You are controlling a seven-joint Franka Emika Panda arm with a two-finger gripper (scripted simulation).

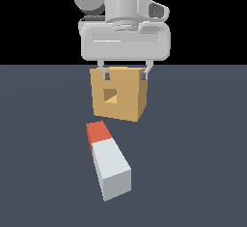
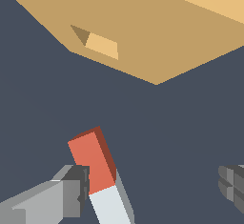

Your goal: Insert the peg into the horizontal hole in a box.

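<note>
The peg [image 1: 111,165] lies flat on the dark floor, its orange-red end [image 1: 98,131] pointing toward the box [image 1: 126,103] and its pale grey end nearer the camera. The tan box stands just beyond it, and the square hole [image 1: 110,95] in its facing side is dark and empty. My gripper [image 1: 124,74] hangs open above the floor, its fingertips overlapping the box's upper edge in the exterior view. In the wrist view the peg [image 2: 95,163] sits close beside one finger [image 2: 71,192]. The other finger [image 2: 233,185] is far off, with nothing between them. The box [image 2: 157,32] and hole [image 2: 101,43] lie beyond.
The floor [image 1: 193,163] is a plain dark blue-grey plane. Only the arm's white hand body [image 1: 125,40], its wrist and part of another link, and the black background show above it.
</note>
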